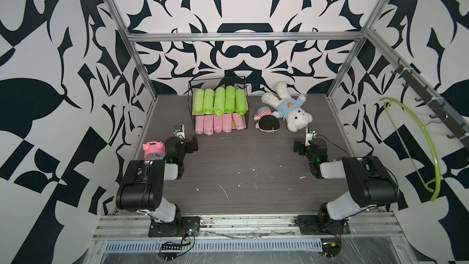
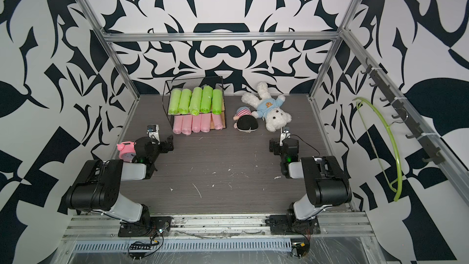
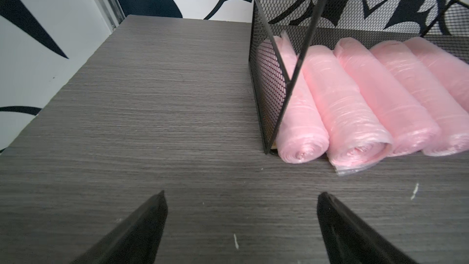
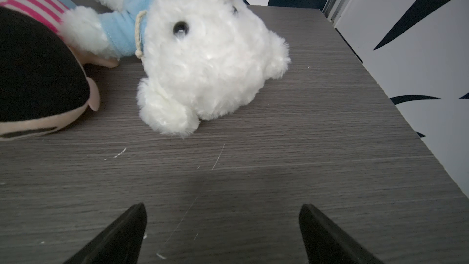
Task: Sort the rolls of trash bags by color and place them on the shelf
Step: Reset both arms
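Observation:
The shelf (image 1: 245, 121) stands at the back of the table, left of centre. Several lime green rolls of trash bags (image 1: 220, 100) lie side by side on its upper board, and several pale pink rolls (image 1: 217, 123) on the lower board, their ends sticking out in front. The left wrist view shows the pink rolls (image 3: 355, 102) inside the mesh side of the shelf (image 3: 266, 59). My left gripper (image 1: 192, 146) (image 3: 241, 194) hovers open over bare table in front of the shelf's left corner. My right gripper (image 1: 299, 147) (image 4: 223, 206) is open and empty, just short of the plush toys.
A white teddy bear in a blue shirt (image 1: 289, 109) and a black-haired doll (image 1: 266, 122) lie right of the shelf. A pink alarm clock (image 1: 152, 149) stands beside my left arm. A green hanger (image 1: 416, 143) hangs on the right wall's hooks.

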Controlling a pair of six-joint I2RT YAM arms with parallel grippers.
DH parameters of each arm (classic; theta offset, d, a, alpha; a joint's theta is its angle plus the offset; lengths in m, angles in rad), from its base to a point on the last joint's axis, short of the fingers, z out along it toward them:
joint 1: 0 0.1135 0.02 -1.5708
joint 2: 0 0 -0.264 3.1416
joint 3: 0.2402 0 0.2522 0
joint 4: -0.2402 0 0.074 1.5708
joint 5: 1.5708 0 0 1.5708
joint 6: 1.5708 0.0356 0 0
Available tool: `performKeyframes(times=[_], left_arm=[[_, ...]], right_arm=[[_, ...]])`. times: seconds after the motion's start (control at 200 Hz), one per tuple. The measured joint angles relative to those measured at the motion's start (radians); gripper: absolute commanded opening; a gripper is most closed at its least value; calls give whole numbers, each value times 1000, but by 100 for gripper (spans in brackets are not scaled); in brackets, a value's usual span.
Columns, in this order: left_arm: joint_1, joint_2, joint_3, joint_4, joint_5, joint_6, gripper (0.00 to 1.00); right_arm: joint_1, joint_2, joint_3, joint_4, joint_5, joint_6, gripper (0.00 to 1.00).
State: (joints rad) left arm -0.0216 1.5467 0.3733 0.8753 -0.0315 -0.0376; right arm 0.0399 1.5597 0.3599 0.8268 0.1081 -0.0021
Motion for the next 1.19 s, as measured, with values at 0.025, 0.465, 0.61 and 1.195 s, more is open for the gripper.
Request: performKeyframes(times=[0.025,0.465,0.61,1.195], left_arm=[[0,0,0,1,-6,0,100],[0,0,0,-5,-18,1,100],[0,0,1,-6,-18,1,100],[-4,-1,-2,10,-27,-3,100]], right_arm=[[0,0,0,0,0,0,100],[0,0,0,0,0,0,100],[0,0,0,0,0,0,100],[0,0,0,0,0,0,100]])
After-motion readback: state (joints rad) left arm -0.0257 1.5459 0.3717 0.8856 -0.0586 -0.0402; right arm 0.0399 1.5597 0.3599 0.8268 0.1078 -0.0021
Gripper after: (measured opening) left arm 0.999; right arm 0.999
